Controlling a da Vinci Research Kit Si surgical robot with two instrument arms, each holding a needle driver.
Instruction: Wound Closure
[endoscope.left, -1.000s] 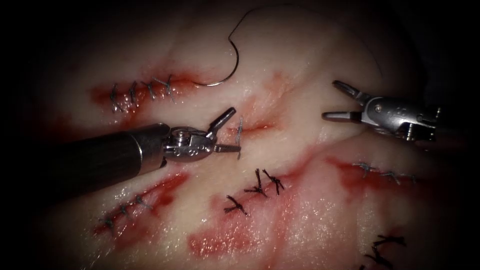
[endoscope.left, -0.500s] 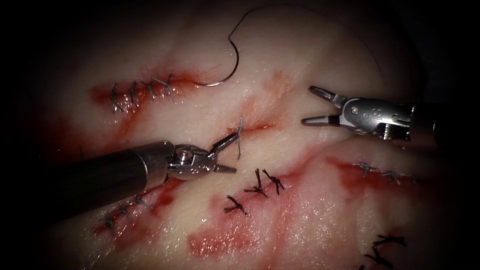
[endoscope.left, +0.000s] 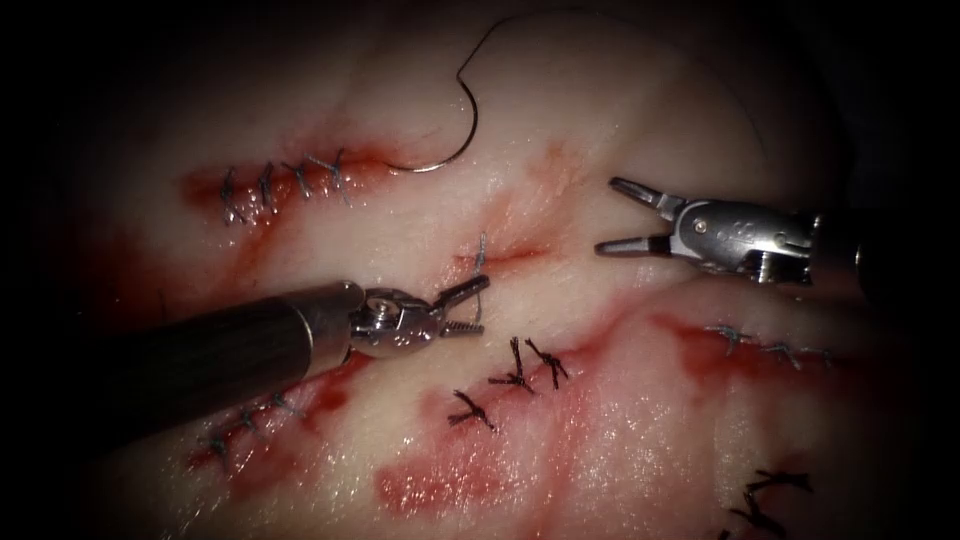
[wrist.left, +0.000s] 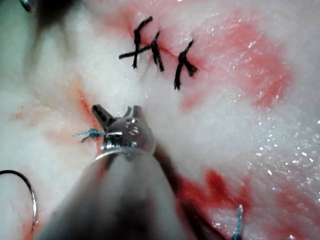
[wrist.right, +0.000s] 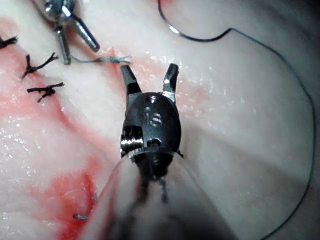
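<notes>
The left tool (endoscope.left: 470, 308) has its jaws spread a little, one tip on each side of a short thread end (endoscope.left: 479, 300) that hangs from a single stitch (endoscope.left: 481, 255) across the middle cut (endoscope.left: 515, 255). The endoscope view leaves it unclear whether the jaws touch that end; they do not seem to grip it. The left wrist view shows the same tool (wrist.left: 117, 112) from behind, jaws apart, with a pale blue knot (wrist.left: 90, 133) just beside one tip, and the dark stitches (wrist.left: 157, 50) beyond it.

The right tool (endoscope.left: 610, 215) hovers to the right of the cut, jaws wide apart, holding nothing. Its own wrist view shows the tool (wrist.right: 150, 75) with both jaws parted above the tissue (wrist.right: 240, 125), and the thread end (wrist.right: 100, 60) running from near its tips toward the left tool (wrist.right: 75, 42).

The needle (endoscope.left: 455, 130) lies free on the tissue (endoscope.left: 620, 100) well above both tools, its point near the sewn cut (endoscope.left: 285, 180) at upper left. Its thread (wrist.right: 295, 110) arcs away, a loop that the right wrist view follows much farther. The left wrist view catches part of the needle's curve (wrist.left: 30, 195).
</notes>
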